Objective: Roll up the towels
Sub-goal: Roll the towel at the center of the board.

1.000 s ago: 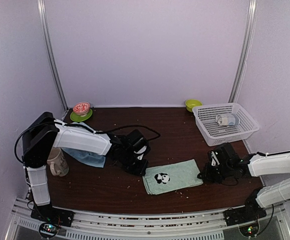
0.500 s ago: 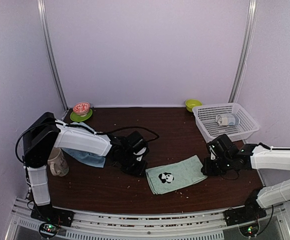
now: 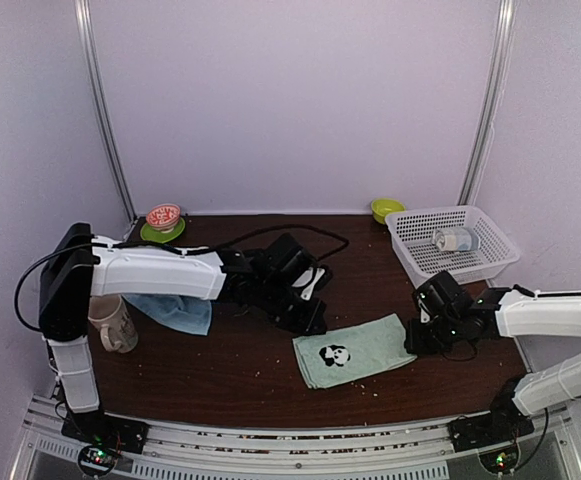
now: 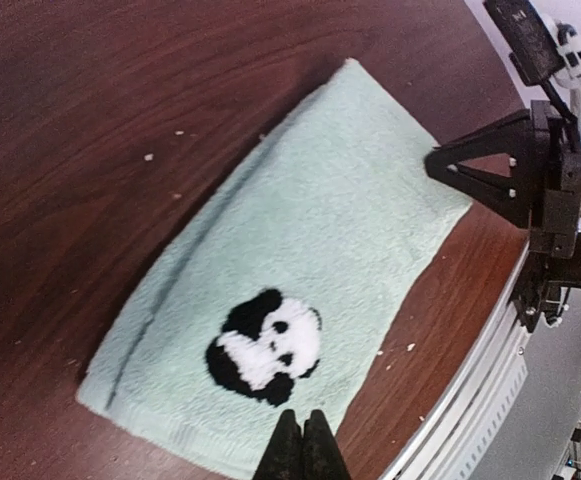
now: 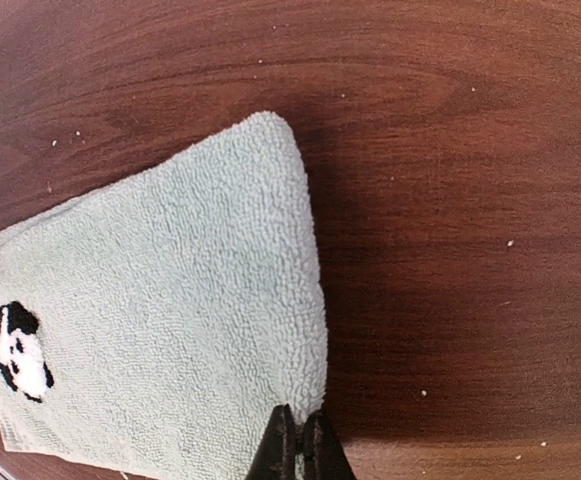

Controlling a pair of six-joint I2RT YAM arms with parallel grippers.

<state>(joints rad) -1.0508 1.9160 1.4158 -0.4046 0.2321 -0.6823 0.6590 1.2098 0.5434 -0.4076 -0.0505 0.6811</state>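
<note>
As left pincer [image 4: 303,450] and right pincer [image 5: 303,445] sit closed by the green towel [image 4: 320,230], best: open them, pinch one edge, roll evenly.

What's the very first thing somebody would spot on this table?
The pale green towel with a little black-and-white panda on it, lying flat near the front of the brown table. The right hand, pinched shut, has its tips at the towel's right edge, and the left hand, shut too, sits just behind its left end. A blue towel is bunched under the left arm, beside a mug.
</note>
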